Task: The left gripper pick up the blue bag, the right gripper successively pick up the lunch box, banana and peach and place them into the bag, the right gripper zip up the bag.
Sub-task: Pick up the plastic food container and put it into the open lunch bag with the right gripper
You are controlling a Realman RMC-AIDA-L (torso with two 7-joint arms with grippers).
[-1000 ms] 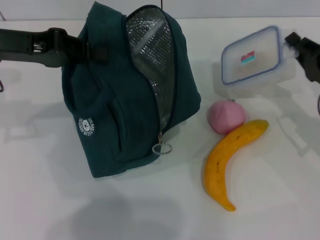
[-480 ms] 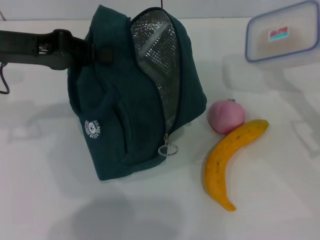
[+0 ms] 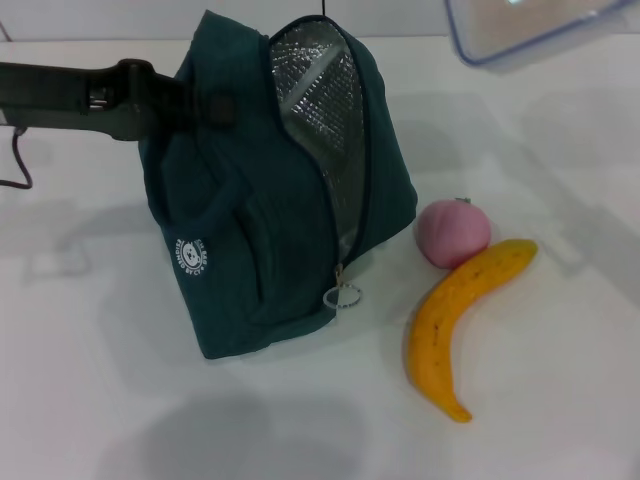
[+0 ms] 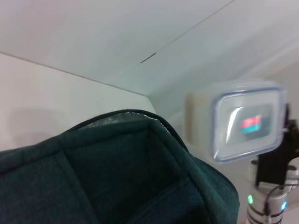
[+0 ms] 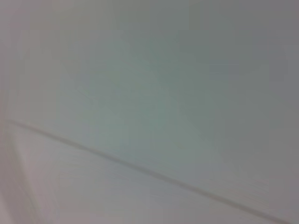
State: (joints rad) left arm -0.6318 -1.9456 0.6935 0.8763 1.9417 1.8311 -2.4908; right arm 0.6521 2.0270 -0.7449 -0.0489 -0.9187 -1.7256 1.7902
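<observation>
Lunch box (image 3: 530, 30) hangs in the air at about one o'clock in the head view, well above the bench (image 3: 560, 400) and cut off by the frame, so it is clearly carried. The left wrist view shows it too, lid and sticker facing the camera, with the right pincer (image 4: 275, 163) clamped on its lower edge; how the jaws sit beyond that grip cannot be made out. The blue bag (image 3: 270, 190) stands at about eleven o'clock, tilted, its zip open and the silver lining showing along the mouth. The left pincer (image 3: 190, 105) reaches in from nine o'clock and grips the bag at its upper side near a strap, jaws closed on the fabric. The peach (image 3: 452, 232) lies at about three o'clock, touching the upper end of the banana (image 3: 462, 325), which curves down toward five o'clock; both rest on the bench, apart from the bag.

By my judgement the step in hand is the first loading: the box is lifted but not yet over the opening. The next move calls for carrying it toward eleven o'clock until it is above the mouth, turning it so its narrow side fits the slanted gap, then lowering it in before release. The opening looks tight, so the box may catch on the zip edge.
</observation>
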